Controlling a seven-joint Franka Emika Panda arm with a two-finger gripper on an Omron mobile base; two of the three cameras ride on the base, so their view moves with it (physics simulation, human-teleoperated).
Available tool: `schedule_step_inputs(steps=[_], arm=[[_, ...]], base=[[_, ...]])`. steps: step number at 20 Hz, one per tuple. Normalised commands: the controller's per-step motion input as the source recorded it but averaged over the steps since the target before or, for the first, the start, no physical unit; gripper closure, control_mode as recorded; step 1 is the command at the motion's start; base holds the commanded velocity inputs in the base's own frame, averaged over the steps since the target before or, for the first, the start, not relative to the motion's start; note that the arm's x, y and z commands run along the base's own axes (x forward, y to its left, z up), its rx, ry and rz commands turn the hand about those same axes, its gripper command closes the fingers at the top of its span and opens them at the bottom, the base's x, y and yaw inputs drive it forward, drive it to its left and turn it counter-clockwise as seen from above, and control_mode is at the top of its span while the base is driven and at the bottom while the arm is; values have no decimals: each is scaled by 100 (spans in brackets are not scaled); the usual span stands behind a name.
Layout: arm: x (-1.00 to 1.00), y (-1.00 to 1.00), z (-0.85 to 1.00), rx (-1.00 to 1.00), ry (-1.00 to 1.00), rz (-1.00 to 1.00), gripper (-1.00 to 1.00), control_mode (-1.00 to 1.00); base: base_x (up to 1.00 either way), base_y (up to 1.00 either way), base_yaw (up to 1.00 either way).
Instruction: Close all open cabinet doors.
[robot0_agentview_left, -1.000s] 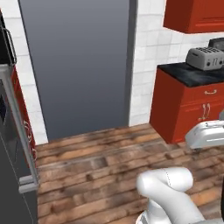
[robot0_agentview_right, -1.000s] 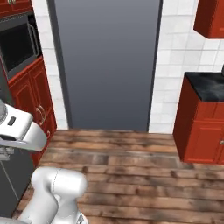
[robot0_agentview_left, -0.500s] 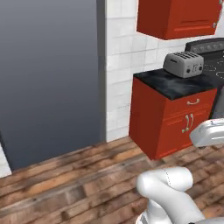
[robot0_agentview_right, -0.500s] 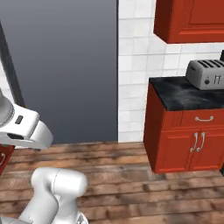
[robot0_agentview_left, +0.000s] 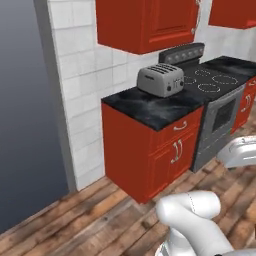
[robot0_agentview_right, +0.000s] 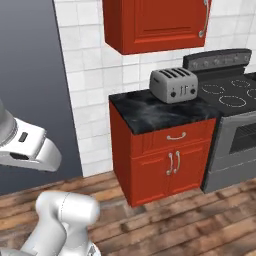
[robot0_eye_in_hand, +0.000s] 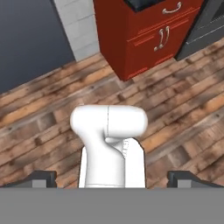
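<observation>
Wood-plank floor (robot0_eye_in_hand: 52, 100), white tiled wall (robot0_agentview_right: 90, 75). Black marble tabletop (robot0_agentview_right: 155, 112) carries 1 silver toaster (robot0_agentview_right: 174, 85), beside the black stove (robot0_agentview_right: 225, 90). Glossy red wall-cabinet door (robot0_agentview_right: 165, 20) above. My jaws (robot0_eye_in_hand: 112, 179): fingertips apart, holding nothing.

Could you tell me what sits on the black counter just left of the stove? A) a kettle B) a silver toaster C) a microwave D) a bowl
B: a silver toaster with four slots stands on the black counter, beside the stove and under the red wall cabinet.
</observation>
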Motion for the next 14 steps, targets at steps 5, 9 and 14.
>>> schedule_step_inputs(steps=[5,9,14], arm=[[0,0,0,0,0,0,-100,100],[0,0,0,0,0,0,-100,100],[0,0,0,0,0,0,-100,100]], base=[[97,-28,-45],[99,-39,-43],[96,-82,-41]])
